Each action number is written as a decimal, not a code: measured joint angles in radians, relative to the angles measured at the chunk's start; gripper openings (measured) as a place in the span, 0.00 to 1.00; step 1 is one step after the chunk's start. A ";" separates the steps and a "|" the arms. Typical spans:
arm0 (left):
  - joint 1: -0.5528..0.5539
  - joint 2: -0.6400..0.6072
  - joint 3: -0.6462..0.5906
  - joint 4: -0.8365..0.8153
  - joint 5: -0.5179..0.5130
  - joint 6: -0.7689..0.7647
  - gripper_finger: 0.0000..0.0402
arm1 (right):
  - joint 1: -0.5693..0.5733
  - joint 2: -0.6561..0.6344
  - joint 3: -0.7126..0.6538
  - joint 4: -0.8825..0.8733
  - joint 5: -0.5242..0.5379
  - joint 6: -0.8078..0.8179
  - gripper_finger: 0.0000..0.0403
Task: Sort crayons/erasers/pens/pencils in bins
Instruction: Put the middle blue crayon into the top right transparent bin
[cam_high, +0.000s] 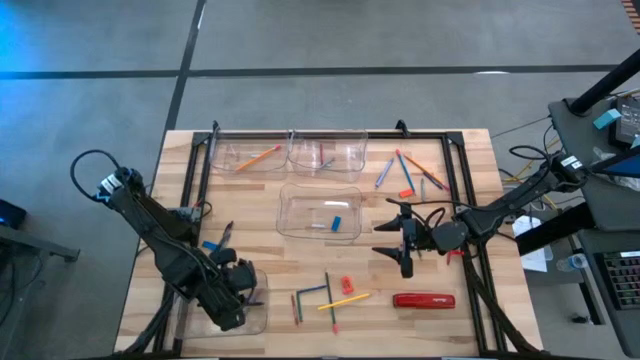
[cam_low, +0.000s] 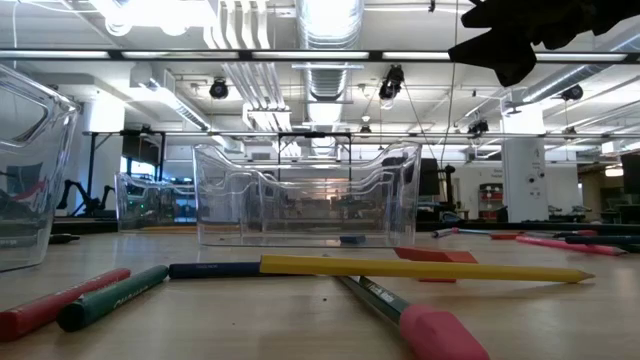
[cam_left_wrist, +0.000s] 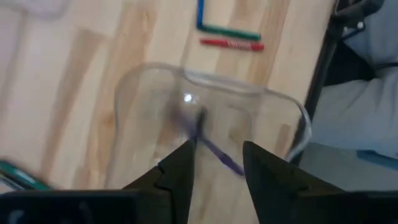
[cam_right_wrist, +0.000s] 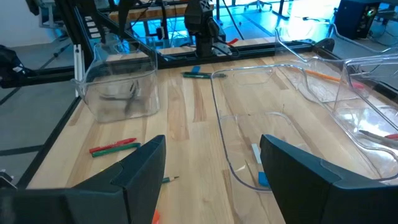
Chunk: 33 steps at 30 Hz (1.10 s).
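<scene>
Pink-tipped pencil (cam_low: 400, 310) is seen nearest, beside the yellow pencil (cam_high: 349, 299). Left pincer (cam_left_wrist: 214, 163) is held parted over the corner bin (cam_left_wrist: 205, 124), a purple pen (cam_left_wrist: 214, 152) apparently just released inside. Right pincer (cam_right_wrist: 211, 168) is held wide, empty, beside the centre bin (cam_high: 320, 213).

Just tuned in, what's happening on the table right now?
A stationery sort is underway. The left claw hangs open over the near-left bin, where a purple pen lies. The right claw hovers open beside the middle bin, holding nothing. Pencils and an eraser are not yet sorted, lying loose on the table.
</scene>
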 joint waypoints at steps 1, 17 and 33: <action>0.006 -0.002 0.000 0.000 -0.014 0.013 0.31 | 0.000 0.000 0.000 -0.002 0.000 -0.004 0.62; 0.064 -0.041 -0.092 0.583 -0.781 0.703 0.32 | 0.000 -0.034 0.129 -0.562 0.077 0.221 0.62; 0.428 -0.046 -0.530 1.708 -0.068 1.045 0.34 | 0.000 -0.023 0.147 -1.039 -0.199 0.509 0.62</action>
